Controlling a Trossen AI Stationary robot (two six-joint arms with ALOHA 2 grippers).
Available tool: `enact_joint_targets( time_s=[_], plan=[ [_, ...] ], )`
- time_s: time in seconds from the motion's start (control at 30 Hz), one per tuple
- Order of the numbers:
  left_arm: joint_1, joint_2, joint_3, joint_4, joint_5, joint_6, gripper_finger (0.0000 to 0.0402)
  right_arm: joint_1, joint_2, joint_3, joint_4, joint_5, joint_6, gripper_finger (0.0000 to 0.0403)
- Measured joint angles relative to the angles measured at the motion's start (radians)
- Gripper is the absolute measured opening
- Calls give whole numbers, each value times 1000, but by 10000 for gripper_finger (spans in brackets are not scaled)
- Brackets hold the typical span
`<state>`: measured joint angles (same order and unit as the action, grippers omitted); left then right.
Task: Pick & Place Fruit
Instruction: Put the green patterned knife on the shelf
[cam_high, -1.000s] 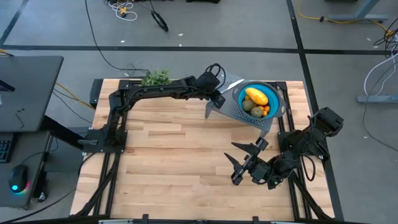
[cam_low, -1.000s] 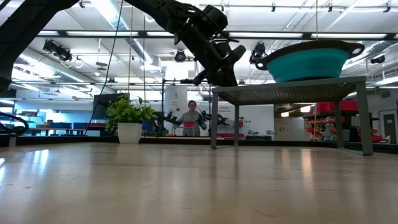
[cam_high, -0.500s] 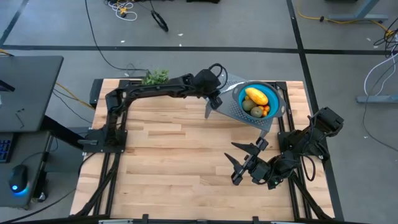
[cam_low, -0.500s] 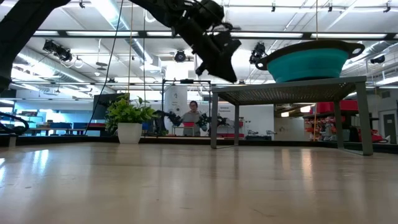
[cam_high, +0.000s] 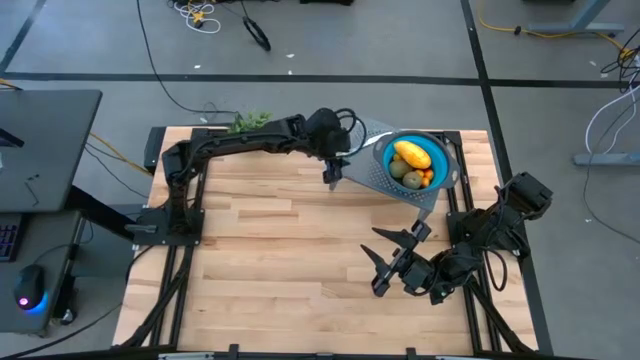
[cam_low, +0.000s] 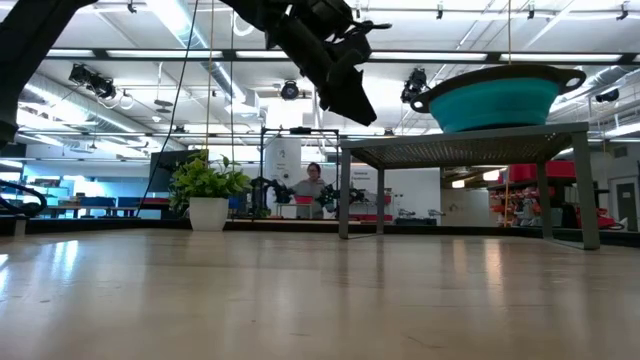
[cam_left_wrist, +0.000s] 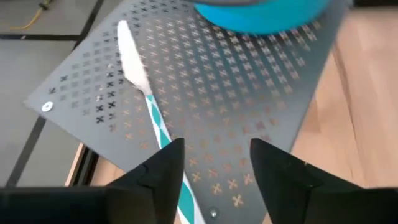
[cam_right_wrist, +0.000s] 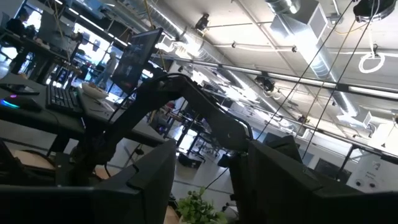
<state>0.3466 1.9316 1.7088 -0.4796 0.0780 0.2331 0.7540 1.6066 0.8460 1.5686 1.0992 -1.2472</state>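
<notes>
Your left tool (cam_high: 333, 172) hovered above the near corner of the perforated metal stand (cam_high: 372, 175), fingers (cam_left_wrist: 163, 167) parted and empty over the knife (cam_left_wrist: 149, 111) lying there. The fruit (cam_high: 412, 155) sat in the teal bowl (cam_high: 447, 158) on that stand. Your right tool (cam_high: 385, 262) waited high over the wooden surface (cam_high: 270, 250), fingers apart, holding nothing.

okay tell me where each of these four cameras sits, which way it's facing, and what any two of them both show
High: overhead, facing down; both arms, left gripper, right gripper.
Low: table height, facing the room; left arm above.
Left wrist: faces down past its fingers at the perforated stand and knife.
Right wrist: faces up at the ceiling.
High and low share the teal bowl.
</notes>
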Motion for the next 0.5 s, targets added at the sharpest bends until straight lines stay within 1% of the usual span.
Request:
enact_joint_targets(
  time_s=[0.1,0.23,0.43,0.5],
  plan=[
    [15,0,0,-8,27,13,211,0,0,0,0,0,0,212],
    [32,0,0,-10,36,6,228,0,0,0,0,0,0,212],
    [29,0,-1,-11,82,-17,236,0,0,0,0,0,1,212],
    [21,8,-1,-14,81,-21,236,0,0,0,0,0,1,212]
  ],
)
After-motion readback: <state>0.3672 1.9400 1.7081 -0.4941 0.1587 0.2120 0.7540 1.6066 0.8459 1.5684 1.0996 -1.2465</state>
